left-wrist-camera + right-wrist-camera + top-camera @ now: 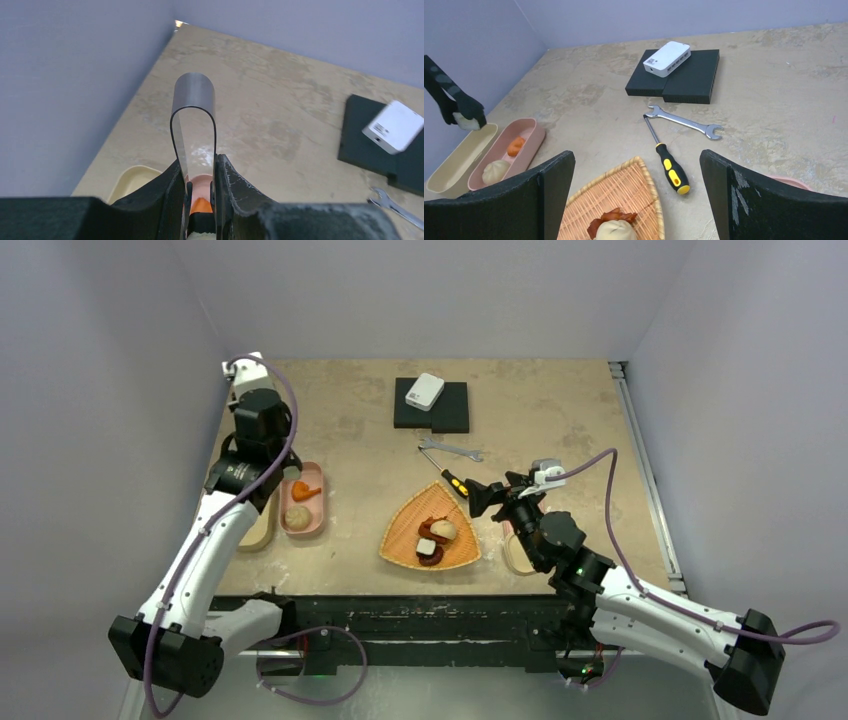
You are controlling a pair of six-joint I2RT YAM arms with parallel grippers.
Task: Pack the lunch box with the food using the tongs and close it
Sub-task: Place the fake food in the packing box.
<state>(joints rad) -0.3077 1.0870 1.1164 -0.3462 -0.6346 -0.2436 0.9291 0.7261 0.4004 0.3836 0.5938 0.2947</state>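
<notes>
The left gripper [200, 187] clamps the tongs [194, 95], whose looped end sticks out past its fingers. Under it the tong tips pinch a bun [466, 121] just above the cream box [449, 165]. The pink box [533, 142] alongside holds a second bun [494, 171] and an orange piece [515, 146]. The right gripper [478, 497] hangs spread wide, holding nothing, over the basket [405, 540] edge, with the screwdriver [671, 167] just ahead.

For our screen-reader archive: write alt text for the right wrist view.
The right gripper, jaws wide open, looks down at a woven tray holding a bun. Beyond lie a screwdriver, a wrench and a black box; far left, tongs hold a pale piece near the lunch box.
</notes>
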